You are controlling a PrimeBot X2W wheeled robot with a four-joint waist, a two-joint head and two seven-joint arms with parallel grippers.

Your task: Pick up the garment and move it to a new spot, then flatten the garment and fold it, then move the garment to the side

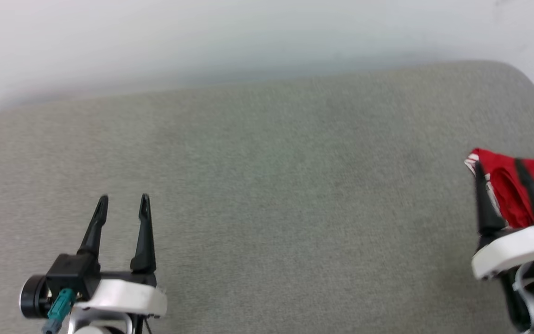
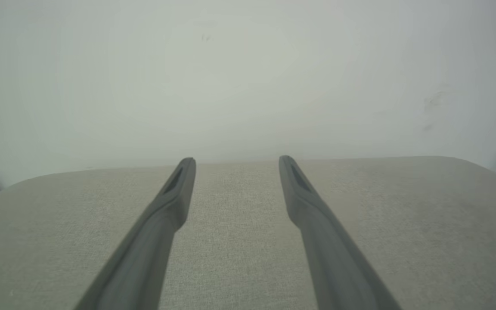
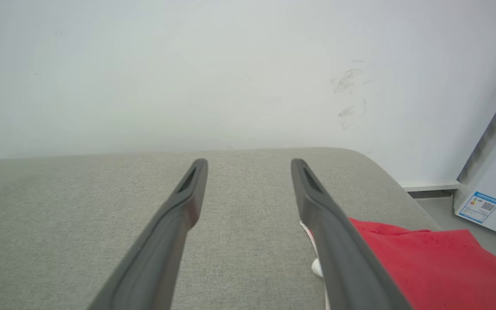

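Dark fingers of the right gripper (image 1: 499, 163) stand spread, holding nothing. The red garment (image 3: 424, 258) lies bunched just to its right, at the grey cushion's (image 1: 267, 185) right edge. The left gripper (image 1: 124, 198), likewise spread and empty, sits well apart.

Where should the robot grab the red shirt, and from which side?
Best guess: pinch a raised fold of the garment near its white-trimmed edge, the end facing the middle of the grey cushion. It lies bunched, so a humped fold gives the jaws something to close on. Come from above with the right gripper, whose open jaws hang right by it.
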